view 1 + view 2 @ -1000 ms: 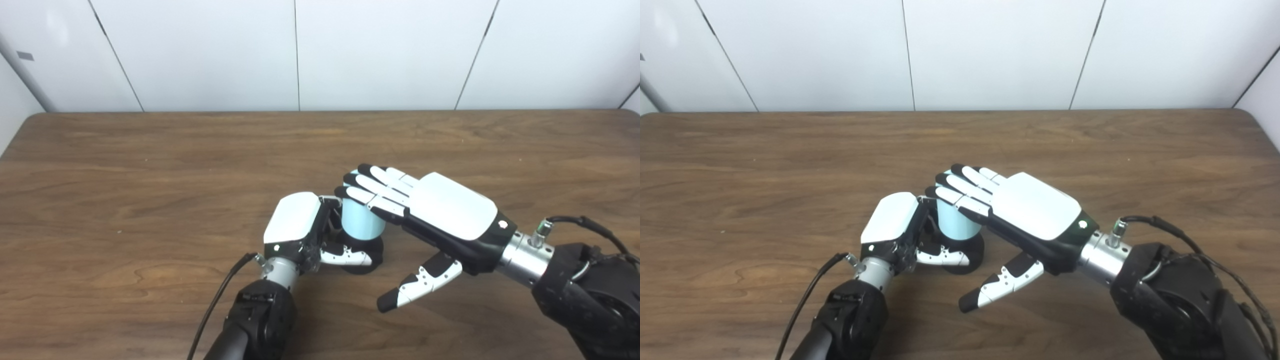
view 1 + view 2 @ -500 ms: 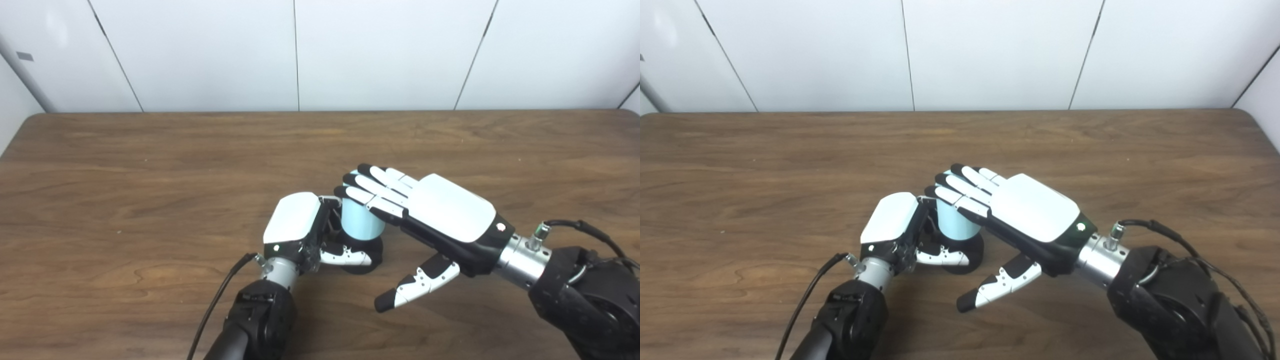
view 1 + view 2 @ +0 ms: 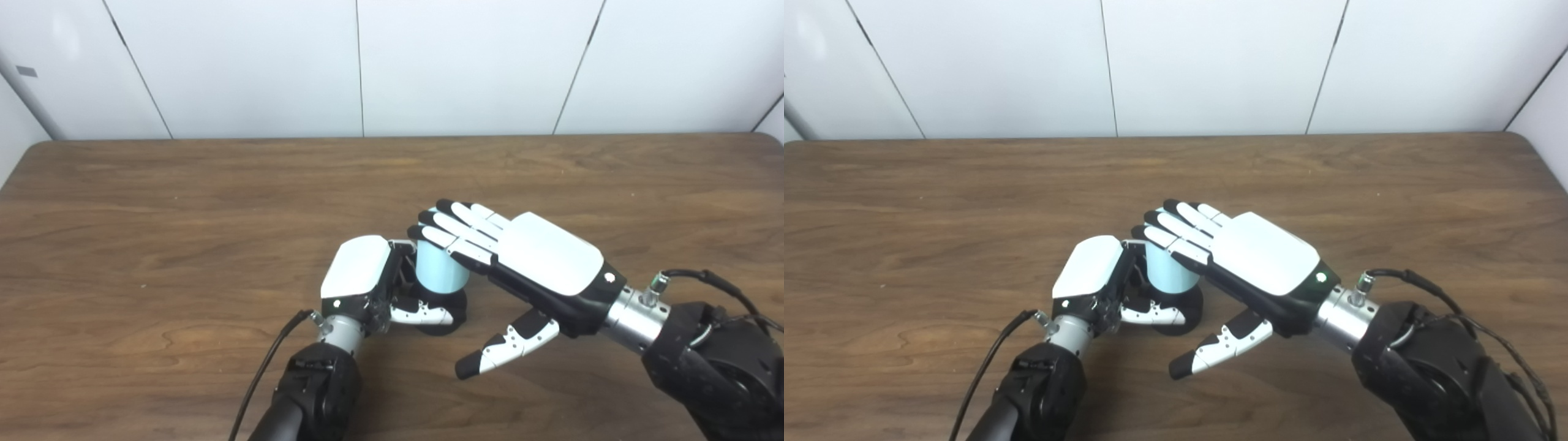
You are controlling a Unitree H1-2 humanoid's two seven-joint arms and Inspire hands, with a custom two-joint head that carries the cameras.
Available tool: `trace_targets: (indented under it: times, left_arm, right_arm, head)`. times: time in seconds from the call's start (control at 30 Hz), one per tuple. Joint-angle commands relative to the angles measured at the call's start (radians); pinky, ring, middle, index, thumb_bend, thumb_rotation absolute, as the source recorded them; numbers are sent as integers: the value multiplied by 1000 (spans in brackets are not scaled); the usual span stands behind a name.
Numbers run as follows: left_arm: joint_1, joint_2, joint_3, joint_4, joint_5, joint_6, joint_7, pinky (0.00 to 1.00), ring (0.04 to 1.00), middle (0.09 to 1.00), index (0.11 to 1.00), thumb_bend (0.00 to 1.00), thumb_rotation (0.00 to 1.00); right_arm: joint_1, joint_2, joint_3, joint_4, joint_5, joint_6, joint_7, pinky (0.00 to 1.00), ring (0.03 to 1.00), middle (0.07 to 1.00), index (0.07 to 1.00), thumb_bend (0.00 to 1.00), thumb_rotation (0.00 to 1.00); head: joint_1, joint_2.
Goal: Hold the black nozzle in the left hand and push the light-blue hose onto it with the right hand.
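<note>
A short light-blue hose (image 3: 440, 277) stands upright on the black nozzle (image 3: 450, 306), whose round base rests on the table. My left hand (image 3: 361, 282) is shut on the nozzle, its thumb across the black base and its fingers hidden behind the hose. My right hand (image 3: 527, 257) lies flat and open on top of the hose, palm down. Its fingers (image 3: 456, 229) cover the hose's upper end, and its thumb hangs free to the lower left. The joint between hose and nozzle is partly hidden.
The brown wooden table (image 3: 153, 214) runs to a white panelled wall (image 3: 367, 61) at the back. A black cable (image 3: 269, 367) trails from my left wrist along the forearm.
The right arm has crept slightly left and down with its flat hand still on the hose. The camera has shifted a little. The left hand has not moved.
</note>
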Motion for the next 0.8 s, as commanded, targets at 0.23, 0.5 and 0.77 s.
trace_targets:
  times: [0.23,0.5,0.77]
  left_arm:
    - [40,13,-31,35,-4,21,-102,463,491,515,472,501,0]
    - [40,16,-31,35,-6,20,-104,454,488,507,475,502,0]
    - [39,15,-32,33,-4,24,-110,480,512,522,464,499,0]
  right_arm:
    - [89,-65,71,90,-36,32,145,987,978,967,956,671,894]
    - [107,-65,79,73,-49,38,152,996,977,958,951,682,900]
    - [115,-65,87,96,-65,21,128,997,974,957,949,680,901]
  head:
    - [0,6]
    - [-2,6]
    - [0,6]
